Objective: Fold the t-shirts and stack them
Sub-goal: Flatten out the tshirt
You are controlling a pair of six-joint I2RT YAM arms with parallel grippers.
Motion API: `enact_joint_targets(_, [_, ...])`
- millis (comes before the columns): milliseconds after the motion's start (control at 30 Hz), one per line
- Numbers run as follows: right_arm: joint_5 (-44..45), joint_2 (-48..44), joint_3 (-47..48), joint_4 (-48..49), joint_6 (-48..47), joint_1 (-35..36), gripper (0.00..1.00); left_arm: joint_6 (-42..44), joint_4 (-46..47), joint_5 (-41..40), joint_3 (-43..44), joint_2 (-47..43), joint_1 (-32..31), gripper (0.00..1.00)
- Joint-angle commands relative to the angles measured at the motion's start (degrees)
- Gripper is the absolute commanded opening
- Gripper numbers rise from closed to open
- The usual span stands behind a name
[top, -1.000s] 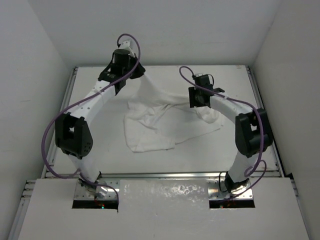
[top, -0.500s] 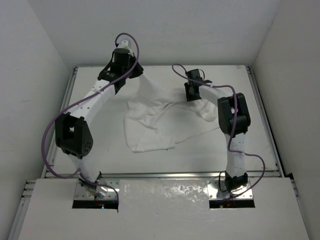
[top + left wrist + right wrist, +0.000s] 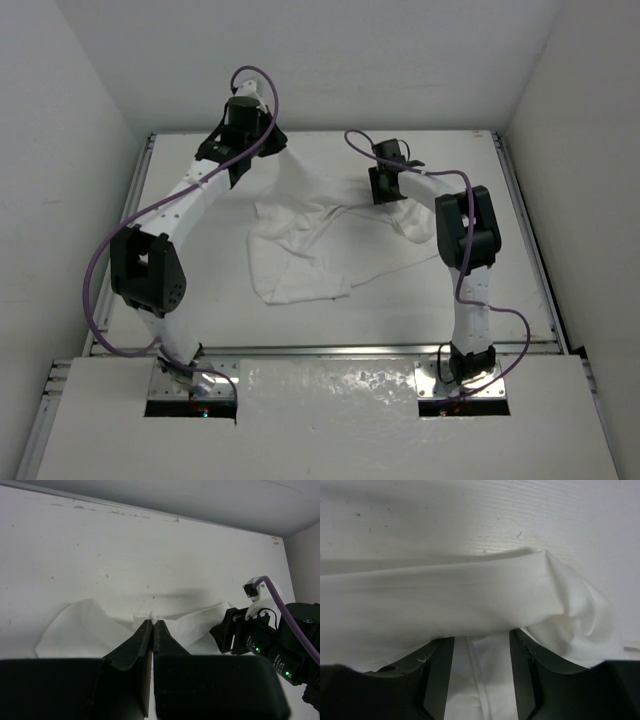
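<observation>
— Left gripper [image 3: 272, 148] first, from overhead: what do you have?

— I see it up near the far edge of the table [image 3: 205, 305], left of centre. A peak of the t-shirt [image 3: 320, 250] rises to it, and the rest lies crumpled mid-table. My right gripper [image 3: 388, 198] is down at the cloth's far right part.

— And the left wrist camera?

— Its fingers [image 3: 135, 645] are pressed together, pinching a small tuft of the white t-shirt at their tips. More of the fabric spreads out below them, with bare table beyond.

— Right wrist camera?

— The jaws stand apart. A thick fold of the t-shirt lies across the fingertips, and a flat layer with a seam shows in the gap. I see no squeeze on it.
</observation>
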Motion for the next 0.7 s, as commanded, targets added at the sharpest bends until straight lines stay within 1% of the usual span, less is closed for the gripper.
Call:
enact_joint_targets(0, [-0.1, 0.9, 1.6, -0.7, 0.3, -0.2, 0.48, 0.4, 2.6, 0.6, 0.6, -1.3, -0.1, 0.00])
enact_joint_targets(67, [-0.8, 1.0, 1.0, -0.3, 0.7, -0.3, 0.47, 0.4, 2.6, 0.8, 0.5, -1.3, 0.0, 0.00])
enact_joint_targets(133, [-0.6, 1.9, 1.2, -0.6, 0.9, -0.2, 0.36, 0.5, 2.6, 0.7, 0.5, -1.3, 0.0, 0.00])
enact_joint_targets(167, [-0.6, 2.2, 1.7, -1.0, 1.0, -0.3, 0.23, 0.5, 2.6, 0.7, 0.5, -1.3, 0.0, 0.00])
enact_joint_targets(233, [-0.5, 2.0, 1.7, -1.0, 1.3, -0.3, 0.10, 0.6, 2.6, 0.6, 0.5, -1.4, 0.0, 0.00])
enact_joint_targets(300, [0.1, 0.3, 0.5, -0.1, 1.6, -0.2, 0.02, 0.8, 2.5, 0.5, 0.8, -1.3, 0.0, 0.00])
enact_joint_targets(433, [1.4, -3.3, 0.7, -1.0, 1.5, -0.2, 0.00, 0.8, 2.0, -0.4, 1.2, -0.8, 0.2, 0.00])
enact_joint_targets(500, [3.5, -5.6, 0.4, -1.8, 1.7, -0.3, 0.00, 0.8, 1.7, -0.8, 1.6, -0.8, 0.7, 0.00])
enact_joint_targets(567, [4.4, -12.0, -2.1, -1.8, 1.9, -0.2, 0.00, 1.1, -0.2, -1.5, 4.1, -0.8, 1.3, 0.00])
enact_joint_targets(600, [4.9, -17.5, -4.6, -2.2, 2.6, -0.2, 0.00, 1.9, -1.7, -2.0, 7.0, -1.0, 1.8, 0.00])
enact_joint_targets(633, [4.9, -20.2, -5.7, -2.2, 3.1, -0.2, 0.00, 1.9, -1.8, -2.6, 8.8, -1.3, 1.9, 0.00])
enact_joint_targets(667, [5.5, -22.8, -6.6, -3.5, 3.3, -0.2, 0.00, 2.7, -3.9, -3.1, 10.6, -1.6, 2.1, 0.00])
